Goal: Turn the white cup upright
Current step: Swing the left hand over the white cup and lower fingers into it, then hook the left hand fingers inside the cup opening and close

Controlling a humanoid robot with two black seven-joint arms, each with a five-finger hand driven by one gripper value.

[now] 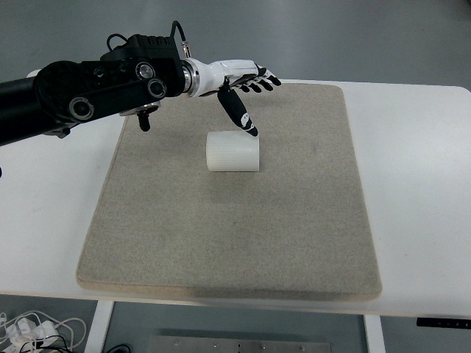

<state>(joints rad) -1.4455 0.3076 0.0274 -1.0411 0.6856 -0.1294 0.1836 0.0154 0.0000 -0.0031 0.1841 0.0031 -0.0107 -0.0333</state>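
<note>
One white cup (232, 151) lies on its side near the middle of the far half of the beige mat (221, 243), just below my left hand (246, 92). My fingers are spread and hold nothing, the thumb (239, 112) pointing down toward the cup's upper right edge. I judge it light, stiff and fairly smooth (likely to roll), so I would pinch it across the barrel near one end. Which end is the mouth I cannot tell.

White cup (232, 151); beige mat (221, 235); white table (412, 147); black-white robot hand (246, 84).
</note>
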